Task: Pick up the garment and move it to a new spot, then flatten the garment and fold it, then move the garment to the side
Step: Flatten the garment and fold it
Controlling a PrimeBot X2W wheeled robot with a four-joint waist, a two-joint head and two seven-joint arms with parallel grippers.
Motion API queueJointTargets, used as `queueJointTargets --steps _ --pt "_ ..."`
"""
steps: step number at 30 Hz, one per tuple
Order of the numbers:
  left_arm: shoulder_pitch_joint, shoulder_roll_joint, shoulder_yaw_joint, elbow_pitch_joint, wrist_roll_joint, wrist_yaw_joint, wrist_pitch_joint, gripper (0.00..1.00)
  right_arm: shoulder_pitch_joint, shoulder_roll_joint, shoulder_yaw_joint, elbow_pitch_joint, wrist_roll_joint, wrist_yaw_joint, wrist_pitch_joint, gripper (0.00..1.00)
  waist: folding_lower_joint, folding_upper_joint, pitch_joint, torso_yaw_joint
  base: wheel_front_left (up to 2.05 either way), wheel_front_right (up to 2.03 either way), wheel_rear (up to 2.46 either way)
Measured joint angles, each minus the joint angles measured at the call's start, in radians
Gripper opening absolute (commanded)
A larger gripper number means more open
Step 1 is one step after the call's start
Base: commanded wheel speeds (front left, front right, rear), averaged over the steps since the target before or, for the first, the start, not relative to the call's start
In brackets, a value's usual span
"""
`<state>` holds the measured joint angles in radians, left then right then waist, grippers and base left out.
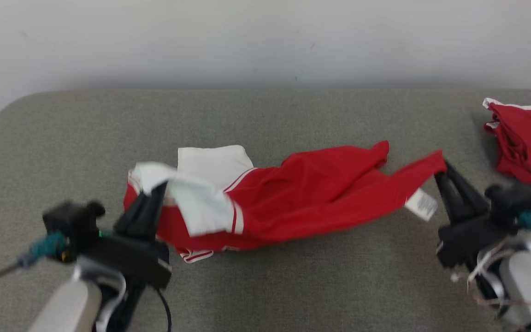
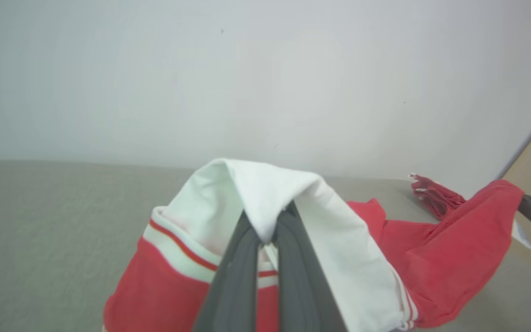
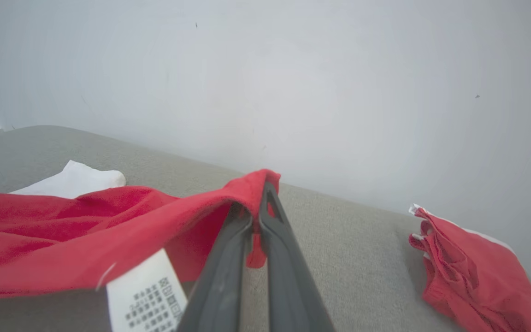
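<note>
Roughly mid-desk, the red and white garment [image 1: 311, 193] lies stretched sideways. At its left end the left fingers [image 1: 144, 213] are pressed together on a fold of white fabric, holding it raised. At its right end the right fingers [image 1: 460, 193] are pinched closed on a red corner. A white care label [image 1: 421, 204] hangs just beside that corner. Farther right, a second red garment [image 1: 530, 143] lies crumpled on the grey desk [image 1: 293, 286].
</note>
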<state>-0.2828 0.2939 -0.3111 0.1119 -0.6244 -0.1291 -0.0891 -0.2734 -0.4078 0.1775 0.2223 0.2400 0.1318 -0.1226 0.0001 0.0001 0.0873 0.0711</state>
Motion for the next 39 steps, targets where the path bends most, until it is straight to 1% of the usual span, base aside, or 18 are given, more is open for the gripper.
queueJointTargets --steps 3,5,10,13,15,17,20,23,30,34,39 --pt "-0.213 0.05 -0.039 -0.019 -0.049 0.0 0.103 0.0 -0.189 -0.062 0.053 -0.003 0.03 0.0 0.055 0.0 0.0002 0.0001 0.047 -0.006 0.0 0.0 0.0" --pt "-0.372 0.064 -0.053 -0.01 -0.084 0.0 0.157 0.0 -0.326 -0.097 0.09 0.006 0.058 0.0 0.095 0.0 0.0002 0.0 0.084 -0.01 0.0 0.0 0.0" --pt "-0.755 0.082 -0.055 0.11 -0.169 0.0 0.244 0.0 -0.675 -0.146 0.182 0.081 0.139 0.0 0.195 0.0 0.0004 0.0001 0.186 -0.02 0.0 0.0 0.0" --pt "-0.982 0.1 -0.044 0.219 -0.183 0.0 0.277 0.0 -0.89 -0.154 0.251 0.136 0.174 0.0 0.253 0.0 0.0005 0.0003 0.252 -0.028 0.0 0.0 0.0" --pt "-1.13 0.107 -0.024 0.295 -0.185 0.0 0.277 0.0 -1.036 -0.148 0.269 0.191 0.207 0.0 0.278 0.0 0.0005 0.0002 0.296 -0.036 0.0 0.0 0.0" --pt "-1.263 0.103 -0.003 0.367 -0.182 0.001 0.263 0.0 -1.167 -0.144 0.291 0.248 0.224 0.0 0.291 0.0 0.0004 0.0002 0.34 -0.044 0.0 0.0 0.0" --pt "-1.422 0.083 -0.013 0.461 -0.159 0.001 0.244 0.0 -1.324 -0.137 0.343 0.325 0.227 0.0 0.296 0.0 0.0004 0.0002 0.403 -0.056 0.0 0.0 0.0" --pt "-1.549 0.064 -0.044 0.55 -0.145 0.0 0.227 0.0 -1.445 -0.122 0.385 0.397 0.23 0.0 0.3 0.0 0.0005 0.0003 0.458 -0.067 0.0 0.0 0.0" --pt "-1.755 0.032 -0.098 0.671 -0.143 0.0 0.155 0.0 -1.671 -0.092 0.435 0.557 0.23 0.0 0.278 0.0 0.0002 0.0003 0.54 -0.095 0.0 0.0 0.0" --pt "-1.818 0.024 -0.124 0.722 -0.159 0.0 0.135 0.0 -1.736 -0.078 0.484 0.62 0.234 0.0 0.254 0.0 0.0001 0.0003 0.562 -0.107 0.0 0.0 0.0" --pt "-1.829 0.033 -0.146 0.781 -0.192 0.0 0.127 0.0 -1.759 -0.073 0.532 0.686 0.268 0.0 0.246 0.0 0.0 0.0002 0.576 -0.117 0.0 0.0 0.0"
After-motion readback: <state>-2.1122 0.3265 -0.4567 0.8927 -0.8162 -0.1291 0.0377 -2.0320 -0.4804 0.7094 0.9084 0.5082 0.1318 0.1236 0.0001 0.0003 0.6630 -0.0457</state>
